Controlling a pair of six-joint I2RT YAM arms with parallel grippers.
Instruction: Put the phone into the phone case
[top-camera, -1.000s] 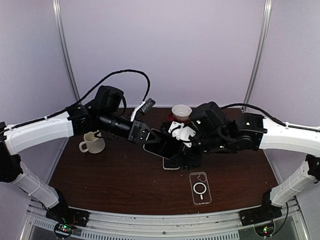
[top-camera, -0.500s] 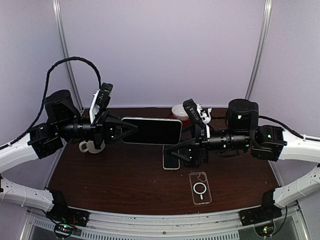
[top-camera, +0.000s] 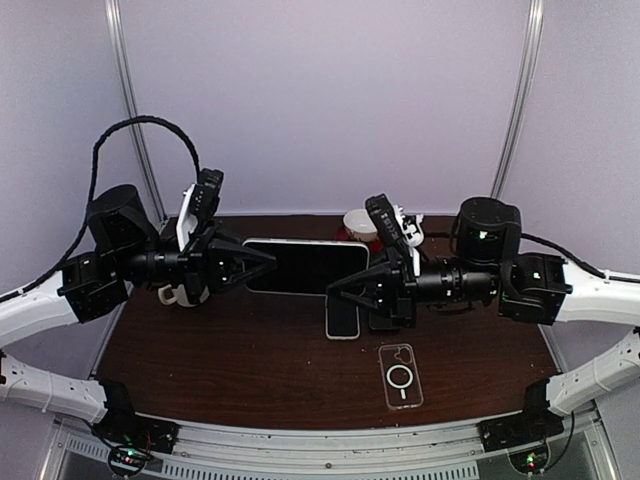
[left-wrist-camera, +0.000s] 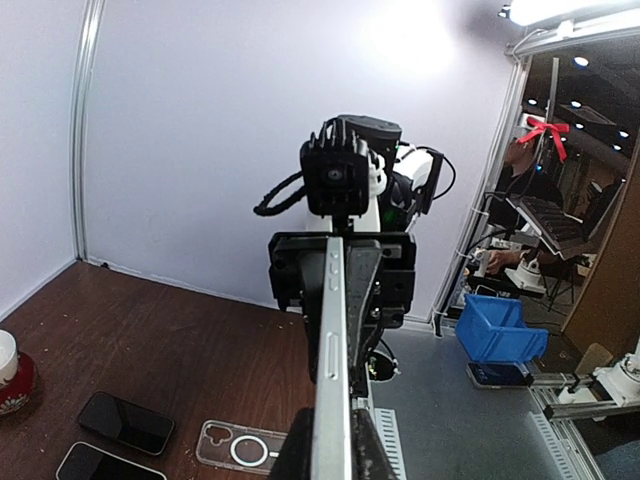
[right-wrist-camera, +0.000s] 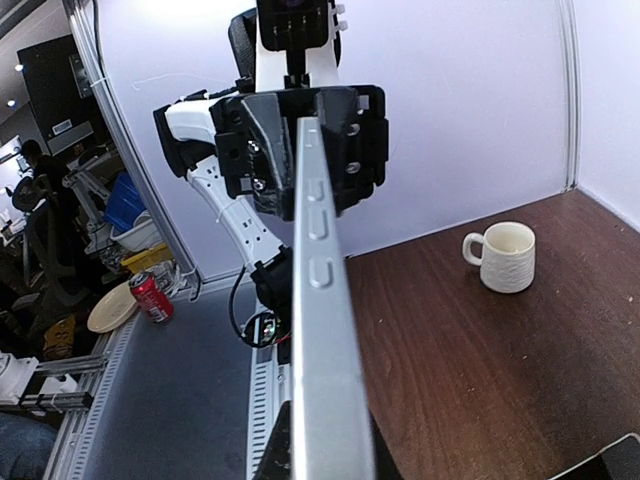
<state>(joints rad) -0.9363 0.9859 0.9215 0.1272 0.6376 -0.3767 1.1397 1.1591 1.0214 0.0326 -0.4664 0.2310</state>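
Observation:
A silver-edged phone (top-camera: 305, 266) with a dark screen hangs level above the table, held between both arms. My left gripper (top-camera: 262, 262) is shut on its left end, and my right gripper (top-camera: 345, 285) is shut on its right end. The left wrist view looks along the phone's edge (left-wrist-camera: 333, 380) from my left gripper (left-wrist-camera: 333, 455), whose fingers press both faces. The right wrist view shows that edge (right-wrist-camera: 320, 330) between the fingers of my right gripper (right-wrist-camera: 320, 450). The clear phone case (top-camera: 401, 376) lies flat near the table's front, right of centre, also visible as the case (left-wrist-camera: 240, 447).
Two other phones (top-camera: 343, 318) (top-camera: 385, 315) lie on the table under the right gripper. A white mug (top-camera: 183, 290) stands at the left behind the left arm, and a red and white cup (top-camera: 360, 225) stands at the back.
Both arms have swung out from a low huddle over the table, and the phone now hangs level between them. The right gripper has closed on the phone's right end.

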